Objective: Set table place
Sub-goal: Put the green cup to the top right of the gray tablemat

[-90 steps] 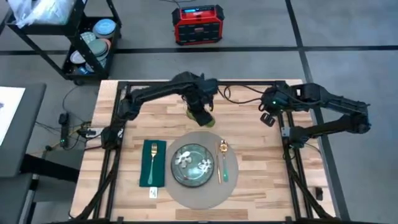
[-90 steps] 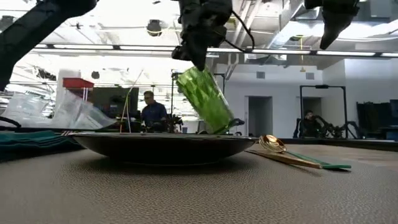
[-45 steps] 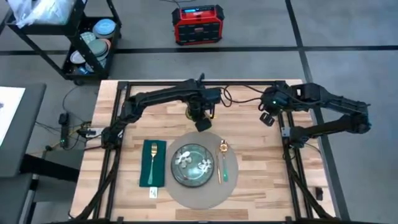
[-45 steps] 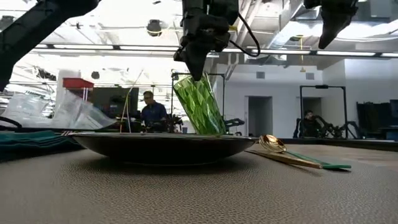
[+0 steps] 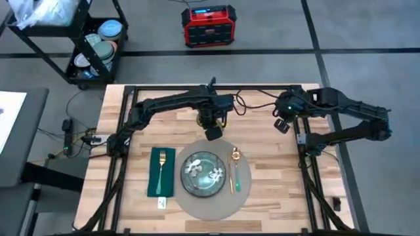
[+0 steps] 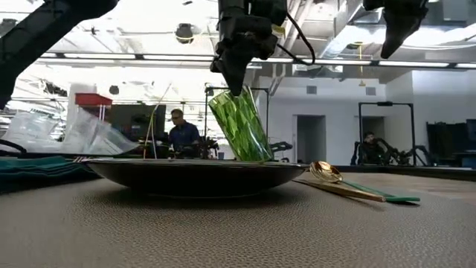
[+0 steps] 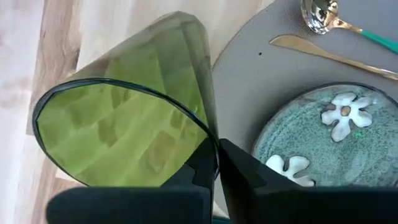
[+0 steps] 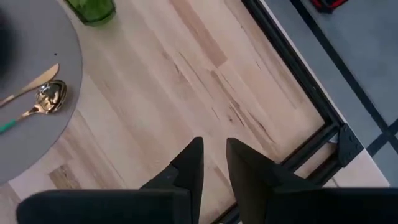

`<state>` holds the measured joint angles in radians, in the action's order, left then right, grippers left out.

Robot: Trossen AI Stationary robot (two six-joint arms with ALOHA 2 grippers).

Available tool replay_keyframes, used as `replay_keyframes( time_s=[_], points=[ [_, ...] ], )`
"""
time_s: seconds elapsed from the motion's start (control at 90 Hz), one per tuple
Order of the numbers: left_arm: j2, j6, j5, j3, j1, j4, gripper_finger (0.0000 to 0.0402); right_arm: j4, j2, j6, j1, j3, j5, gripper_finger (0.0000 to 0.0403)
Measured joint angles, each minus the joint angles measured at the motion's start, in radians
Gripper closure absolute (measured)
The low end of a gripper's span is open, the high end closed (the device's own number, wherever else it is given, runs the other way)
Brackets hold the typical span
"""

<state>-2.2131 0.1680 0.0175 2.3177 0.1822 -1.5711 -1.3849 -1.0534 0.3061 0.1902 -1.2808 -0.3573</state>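
The left gripper (image 7: 214, 168) pinches the rim of a faceted green glass tumbler (image 6: 239, 124), its 2 fingers squeezed onto the thin wall, one inside and one outside, and holds the tumbler just beyond the far edge of the round grey placemat (image 5: 216, 208) on the butcher-block table (image 5: 269, 141). In the low view the tumbler leans, its mouth tipped away from its base, and the plate in front hides whether the base touches the wood. That lean is the main risk: if the fingers let go while the glass is off vertical, it may topple and roll toward the floral plate (image 5: 205, 173) or the gold spoon (image 6: 325, 172) beside it. A rim pinch on smooth glass could also slip, since so little surface is gripped, and the base could land half on the placemat's edge and sit unevenly. Straightening the glass before release would remove most of this. The right gripper (image 8: 214, 163) waits over bare wood near the table's far right corner, its fingers close together with a narrow gap and nothing between them. A fork lies on the green napkin (image 5: 161, 172) left of the plate. Compared with 1 second ago, the tumbler has come down and stands nearer upright, and the left arm has drawn slightly closer to the placemat; over the last half second the change is slight. The right arm has not moved.
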Motion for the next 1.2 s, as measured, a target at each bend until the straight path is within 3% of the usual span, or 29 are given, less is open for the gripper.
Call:
replay_keyframes(
  time_s=[0.322,0.811,1.078,1.2],
  points=[
    [0.000,-0.018,-0.012,0.000,0.000,0.000,0.0398,0.002,0.000,-0.001,0.000,0.000,0.001,0.0345],
    [0.002,-0.036,-0.030,0.000,-0.002,0.000,0.0310,0.003,0.000,-0.012,0.000,0.000,0.049,0.0344],
    [0.002,-0.034,-0.031,0.010,-0.002,-0.001,0.0303,0.031,0.000,-0.017,0.000,0.000,0.049,0.0345],
    [0.008,-0.024,-0.077,0.039,-0.002,0.020,0.0303,0.044,0.000,-0.018,0.000,0.000,0.048,0.0345]
  ],
)
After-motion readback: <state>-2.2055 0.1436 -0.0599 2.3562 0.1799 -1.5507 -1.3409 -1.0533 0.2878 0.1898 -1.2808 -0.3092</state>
